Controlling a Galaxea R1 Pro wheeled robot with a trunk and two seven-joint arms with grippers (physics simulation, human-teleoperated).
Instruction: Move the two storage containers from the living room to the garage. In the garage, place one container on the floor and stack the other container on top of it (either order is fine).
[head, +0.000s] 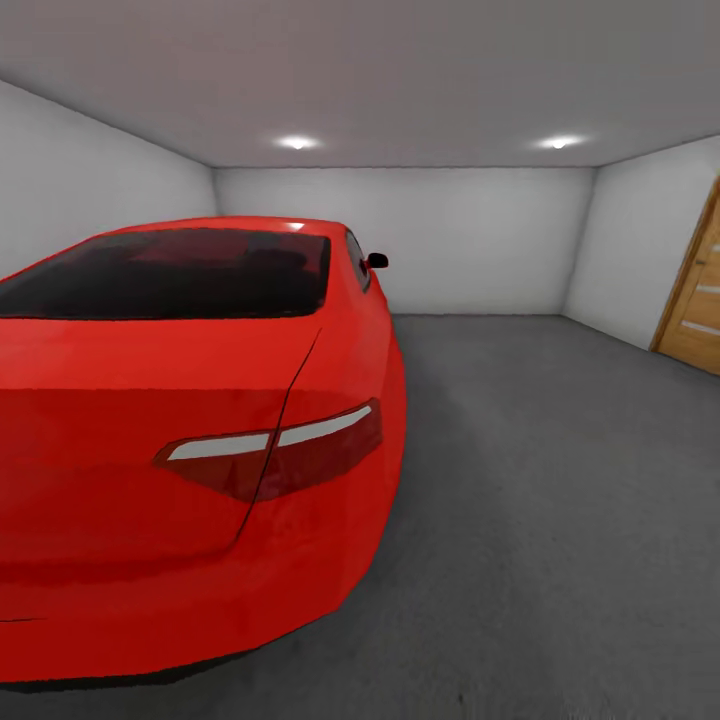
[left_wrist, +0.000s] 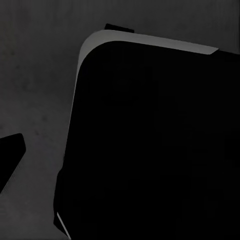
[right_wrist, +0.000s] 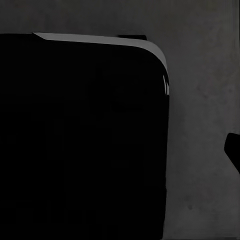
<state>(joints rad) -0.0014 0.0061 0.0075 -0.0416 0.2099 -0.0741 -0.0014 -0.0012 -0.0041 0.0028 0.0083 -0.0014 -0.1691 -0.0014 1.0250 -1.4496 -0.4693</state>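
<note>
Zero bins visible atm; robot's in the garage, head cam facing red car w/ bare concrete floor beside it, wood door at far right; wrist cams: dark rounded robot body over floor; both tools' state: can't tell; judging nothing placed or stacked yet, whole stacking step left.

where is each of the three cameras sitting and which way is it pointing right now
Head view: on the robot's head, facing forward into the garage at the red car's rear, grey concrete floor and a wooden door.
Left wrist view: on the left arm, facing down at the floor past a large black body part.
Right wrist view: on the right arm, likewise floor beside a black body part.
Shared: all three see the concrete floor.
</note>
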